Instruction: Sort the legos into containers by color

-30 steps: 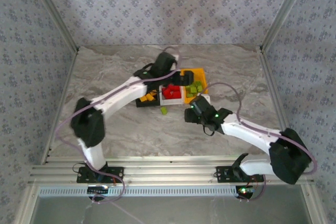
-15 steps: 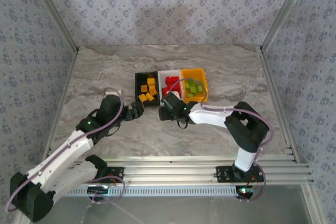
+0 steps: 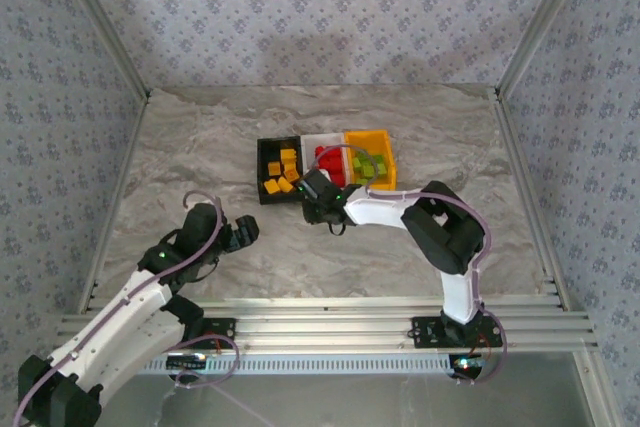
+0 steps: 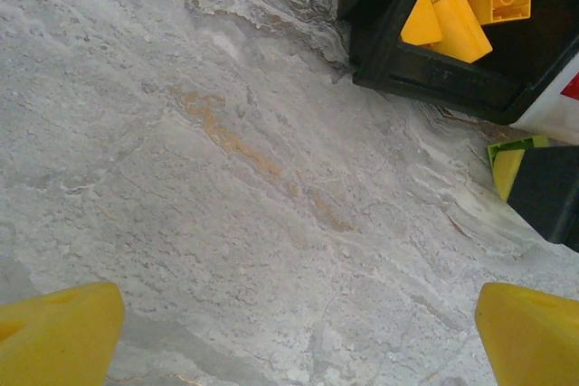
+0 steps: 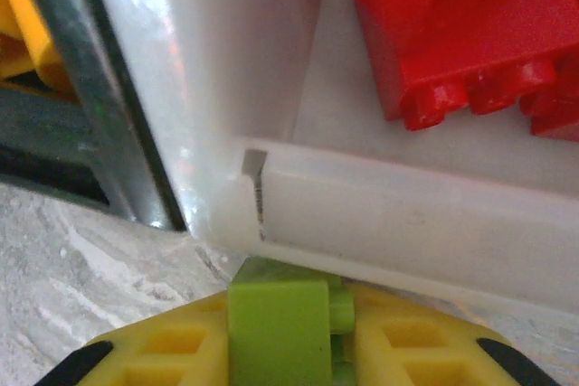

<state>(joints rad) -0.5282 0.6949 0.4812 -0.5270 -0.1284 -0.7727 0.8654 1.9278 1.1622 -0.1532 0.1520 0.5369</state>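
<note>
The right gripper [image 5: 289, 359] has its yellow fingers closed on a light green brick [image 5: 276, 314], holding it low over the table, just beside the near wall of the white bin [image 5: 407, 223] and close to the corner where that bin meets the black bin [image 3: 260, 172]. Red bricks [image 5: 452, 33] lie inside the white bin. The three bins stand side by side near the middle of the marbled table [image 3: 200, 147], a little toward its far edge. The black bin on the left holds orange-yellow bricks [image 3: 283, 169]. The orange-yellow bin [image 3: 368, 134] on the right holds green bricks [image 3: 370, 167]. The left gripper [image 4: 289, 341] hovers nearer the table's near left corner, fingers spread wide with nothing between them. No other loose brick is visible on the table, so the sorting looks almost finished. Judging by the colours, what is left is to carry the held brick to the orange-yellow bin and drop it there.
</note>
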